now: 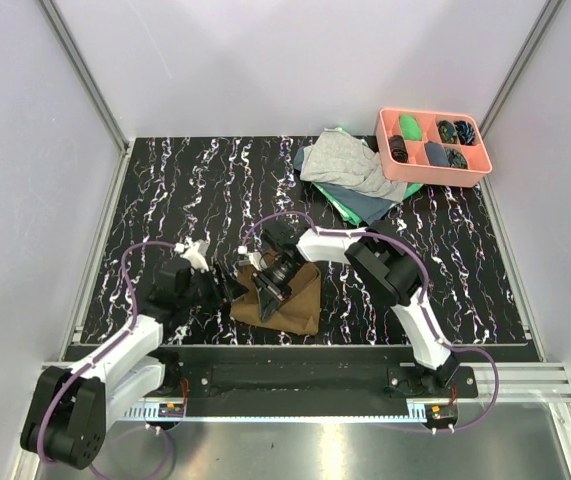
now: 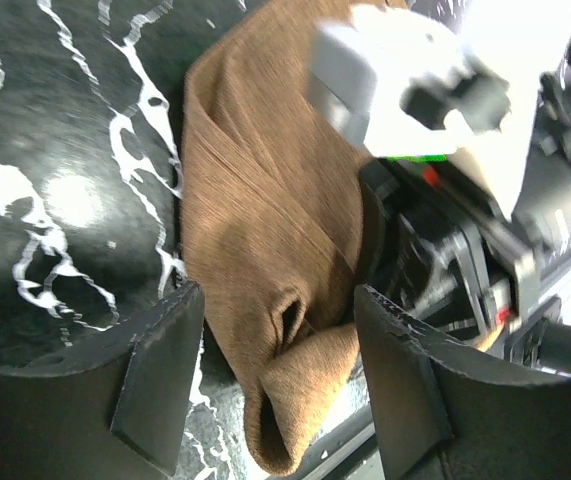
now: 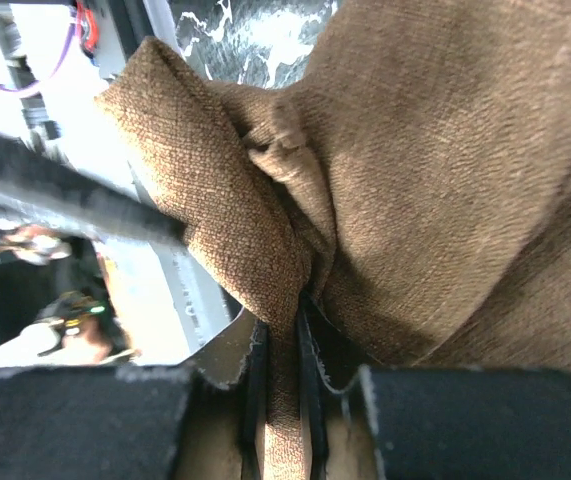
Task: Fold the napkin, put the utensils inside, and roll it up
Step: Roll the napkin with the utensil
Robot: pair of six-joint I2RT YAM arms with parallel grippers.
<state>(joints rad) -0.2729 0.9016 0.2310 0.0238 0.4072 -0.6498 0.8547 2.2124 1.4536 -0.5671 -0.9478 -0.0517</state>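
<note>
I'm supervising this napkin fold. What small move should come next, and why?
Probably the left pincer should close on the napkin's edge while the right one keeps its hold. The right pincer is shut on a bunched edge of the napkin, the left pincer stands open astride the cloth without gripping, and the napkin lies crumpled rather than neatly folded.

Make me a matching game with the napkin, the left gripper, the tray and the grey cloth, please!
Things:
1. napkin
2. left gripper
3. tray
4. grey cloth

Matches:
A. open, not squeezing anything
B. pink, in the back right corner of the table
C. brown, pinched in the right gripper
D. crumpled, just left of the tray

Right pairs: 1-C, 2-A, 3-B, 4-D
</note>
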